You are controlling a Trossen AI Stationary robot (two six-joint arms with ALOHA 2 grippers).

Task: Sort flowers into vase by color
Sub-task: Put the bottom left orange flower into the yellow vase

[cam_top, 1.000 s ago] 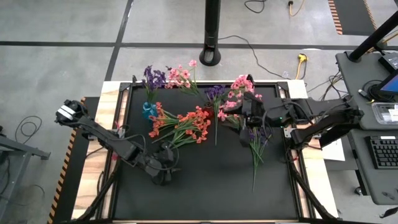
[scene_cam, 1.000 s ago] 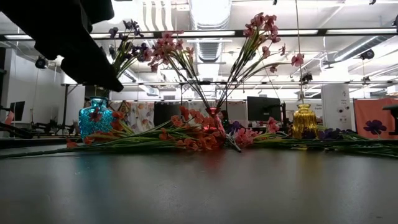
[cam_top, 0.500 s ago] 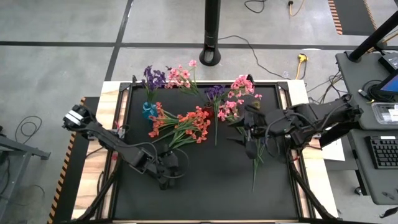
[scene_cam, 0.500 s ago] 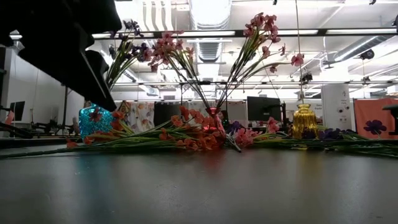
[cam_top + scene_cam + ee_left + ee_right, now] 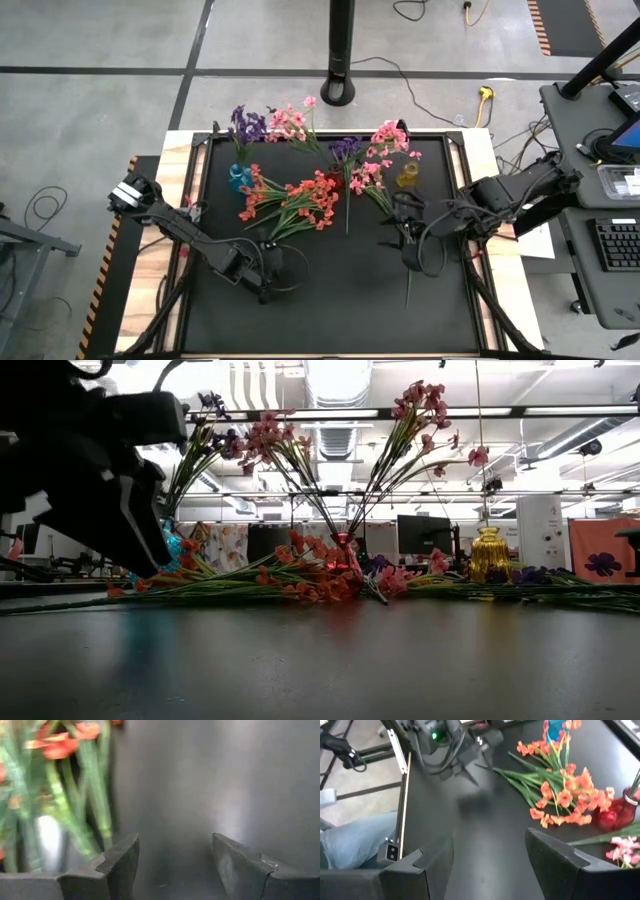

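Left hand sits low over the black surface, toward its near-left part, just at the stem ends of the orange-red flowers. Fingers apart, nothing between them; green stems show just beside one finger in the left wrist view.

Right hand is over the surface's right half, fingers apart and empty, above the purple spray lying loose with its stem pointing to the near edge.

Orange-red flowers lie in a heap at the far-middle of the surface, blossoms by the red vase. Purple flowers stand in the blue vase at the far-left. Pink flowers stand upright near the yellow vase; which vase holds them is unclear. More pink blossoms overhang the far edge.
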